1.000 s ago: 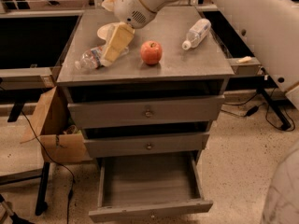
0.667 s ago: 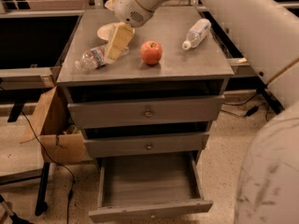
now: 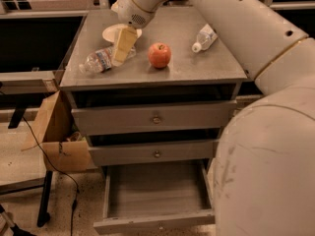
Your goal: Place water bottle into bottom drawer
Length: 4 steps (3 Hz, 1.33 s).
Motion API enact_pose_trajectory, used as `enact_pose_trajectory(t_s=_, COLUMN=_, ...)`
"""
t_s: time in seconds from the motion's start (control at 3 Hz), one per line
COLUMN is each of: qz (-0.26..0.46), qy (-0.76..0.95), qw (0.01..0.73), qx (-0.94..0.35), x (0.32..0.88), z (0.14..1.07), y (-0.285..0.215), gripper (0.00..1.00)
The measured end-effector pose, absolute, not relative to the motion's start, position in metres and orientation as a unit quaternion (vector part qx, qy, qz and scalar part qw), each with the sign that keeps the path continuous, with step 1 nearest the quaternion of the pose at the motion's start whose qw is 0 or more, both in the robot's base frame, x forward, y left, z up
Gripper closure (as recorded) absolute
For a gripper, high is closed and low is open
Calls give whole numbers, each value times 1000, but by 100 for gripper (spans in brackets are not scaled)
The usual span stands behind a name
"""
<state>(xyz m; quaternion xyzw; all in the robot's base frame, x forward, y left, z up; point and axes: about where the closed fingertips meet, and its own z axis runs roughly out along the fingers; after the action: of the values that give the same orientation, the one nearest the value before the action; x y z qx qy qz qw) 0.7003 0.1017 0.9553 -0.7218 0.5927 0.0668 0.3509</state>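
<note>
The water bottle (image 3: 100, 61), clear and crinkled with a blue-and-red label, lies on its side at the left of the grey cabinet top (image 3: 197, 65). My gripper (image 3: 123, 46) hangs from the arm at the bottle's right end, overlapping it from above. The bottom drawer (image 3: 155, 222) is pulled out below the two closed upper drawers, and its tray shows nothing inside.
A red apple (image 3: 159, 55) sits mid-top. A smoother white-capped bottle (image 3: 204, 37) lies at the back right. A white plate (image 3: 109, 32) is behind the gripper. A cardboard box (image 3: 54, 132) and a cable are left of the cabinet. My arm fills the right side.
The gripper has stayed over the bottle's right end, dropping only slightly. My arm's forearm has swung in to cover much more of the right of the view. The bottle has not moved.
</note>
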Motion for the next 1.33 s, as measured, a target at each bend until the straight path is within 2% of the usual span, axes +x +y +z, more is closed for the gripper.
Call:
enact_pose_trajectory(t_s=0.67, qz=79, qy=568, qw=348, qx=-742, x=714, z=939, y=111, gripper=0)
enact_pose_trajectory(t_s=1.33, qz=123, qy=524, qw=317, qx=-780, x=715, z=921, y=136, gripper=0)
